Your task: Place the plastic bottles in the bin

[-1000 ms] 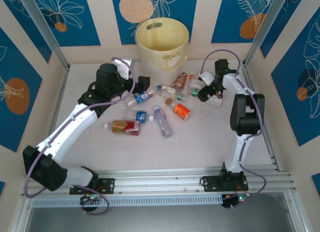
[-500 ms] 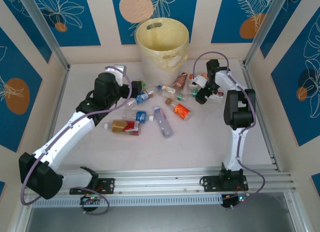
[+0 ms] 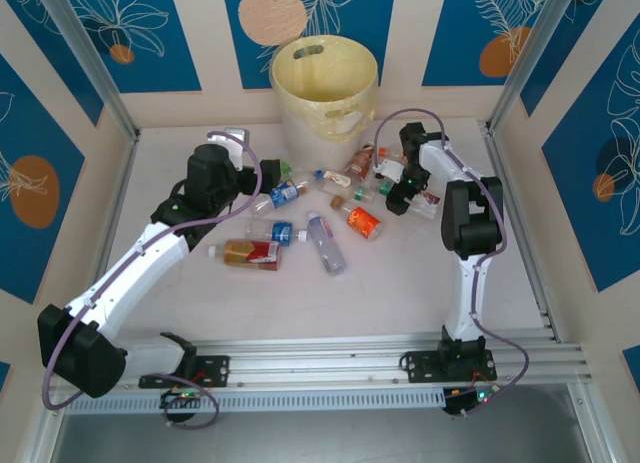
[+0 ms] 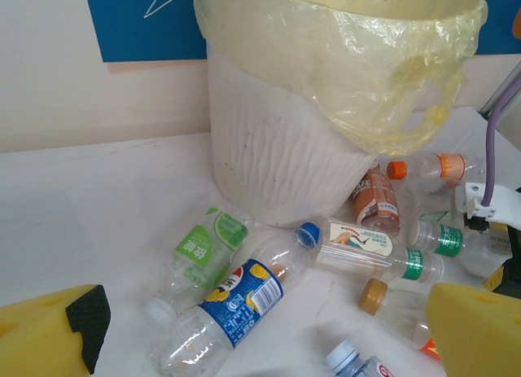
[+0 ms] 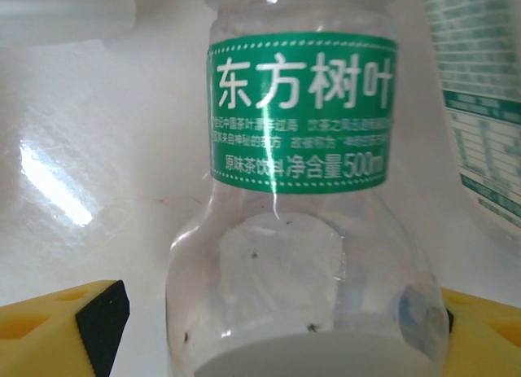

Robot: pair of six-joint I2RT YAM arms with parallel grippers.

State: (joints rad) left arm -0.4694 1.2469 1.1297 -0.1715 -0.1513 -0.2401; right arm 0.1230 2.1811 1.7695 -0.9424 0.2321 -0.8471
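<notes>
Several plastic bottles [image 3: 326, 241] lie scattered on the table in front of the pale yellow bin [image 3: 325, 113]. My left gripper [image 3: 272, 173] hovers open just left of the pile. In the left wrist view it [image 4: 264, 336] hangs over a blue-labelled bottle [image 4: 236, 304], beside a green-labelled one [image 4: 203, 251]. My right gripper [image 3: 400, 195] is down among the bottles right of the bin. Its fingers [image 5: 98, 316] straddle a clear bottle with a green label [image 5: 301, 116]. A gap shows on the left side, while the right finger sits against the bottle.
A yellow plastic liner hangs over the bin's rim [image 4: 391, 84]. Bottles with orange and blue caps [image 4: 358, 240] crowd the bin's base. Frame posts [image 3: 90, 63] and side walls close in the table.
My right gripper has moved left and down onto the green-labelled bottle, its jaws narrowing. My left arm dropped and settled near the blue-labelled bottle, still open.
</notes>
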